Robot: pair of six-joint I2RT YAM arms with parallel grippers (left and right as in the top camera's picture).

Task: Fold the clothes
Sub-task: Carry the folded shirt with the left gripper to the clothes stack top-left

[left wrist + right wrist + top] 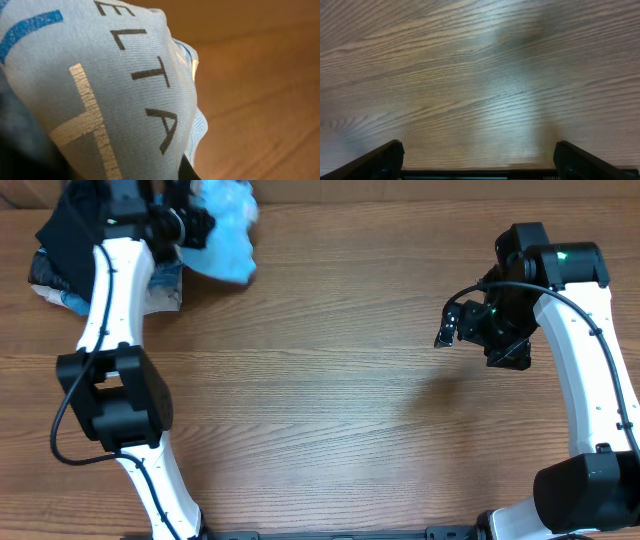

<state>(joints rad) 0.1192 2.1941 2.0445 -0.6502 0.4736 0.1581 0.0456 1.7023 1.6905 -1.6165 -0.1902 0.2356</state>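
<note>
Sky-blue T-shirt (228,235) in left jaws (clamped tight)

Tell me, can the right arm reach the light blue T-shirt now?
Probably not yet. The light blue T-shirt hangs bunched in the left gripper at the far left corner; the open right gripper is across the table. Nothing blocks the way.

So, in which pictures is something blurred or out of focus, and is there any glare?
Overhead: the T-shirt looks smeared by blur, the table sharp. Left wrist: the lettering is sharp, the table behind it soft. Right wrist: a pale sheen lies across the wood, with a dim shadow upper right.
</note>
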